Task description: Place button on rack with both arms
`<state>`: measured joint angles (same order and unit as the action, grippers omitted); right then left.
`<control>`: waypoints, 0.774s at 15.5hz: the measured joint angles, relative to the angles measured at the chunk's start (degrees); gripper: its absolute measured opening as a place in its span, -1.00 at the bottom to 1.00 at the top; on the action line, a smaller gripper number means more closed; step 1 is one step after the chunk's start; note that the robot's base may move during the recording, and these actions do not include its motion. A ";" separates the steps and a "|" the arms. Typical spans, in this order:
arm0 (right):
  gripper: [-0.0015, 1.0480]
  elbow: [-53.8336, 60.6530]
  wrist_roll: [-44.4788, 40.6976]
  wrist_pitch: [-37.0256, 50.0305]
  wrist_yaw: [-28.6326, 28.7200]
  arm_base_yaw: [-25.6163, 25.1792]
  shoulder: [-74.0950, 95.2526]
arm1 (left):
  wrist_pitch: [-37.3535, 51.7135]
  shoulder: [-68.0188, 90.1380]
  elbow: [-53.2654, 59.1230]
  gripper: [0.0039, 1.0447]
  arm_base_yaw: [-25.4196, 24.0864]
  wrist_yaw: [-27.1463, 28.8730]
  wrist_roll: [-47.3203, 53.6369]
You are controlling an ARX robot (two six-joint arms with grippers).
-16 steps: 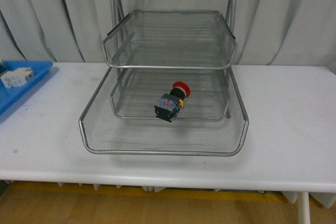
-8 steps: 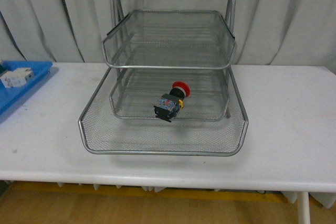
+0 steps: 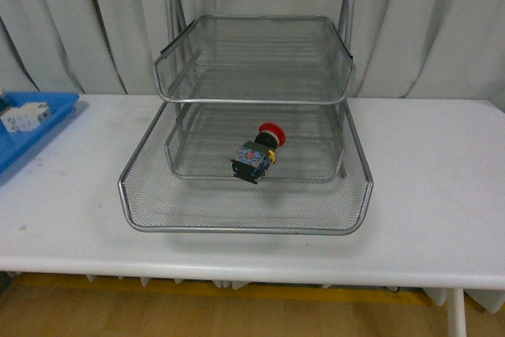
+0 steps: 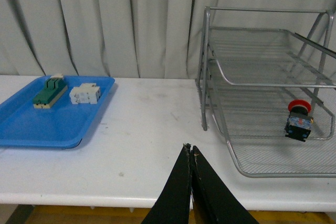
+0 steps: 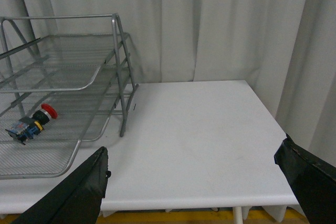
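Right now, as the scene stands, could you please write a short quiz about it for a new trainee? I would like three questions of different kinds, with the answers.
1. True or false: the small push-button with the round red cap lies inside the silver wire-mesh rack, below its top tier.
2. How many blocks lie on the flat blue plastic tray? A) one B) two C) four
3. Fill in the missing word: the left end effector is shut, while the right end effector is ___.

Key
1. True.
2. B.
3. open.
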<state>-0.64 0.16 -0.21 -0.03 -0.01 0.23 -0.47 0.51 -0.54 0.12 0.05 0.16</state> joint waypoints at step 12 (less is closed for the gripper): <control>0.87 -0.44 3.67 19.58 9.64 -2.80 12.61 | 0.26 0.00 0.00 0.87 0.00 -0.09 -0.11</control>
<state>-1.08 3.84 19.38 9.61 -2.81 12.84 -0.21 0.51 -0.54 0.12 -0.03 0.05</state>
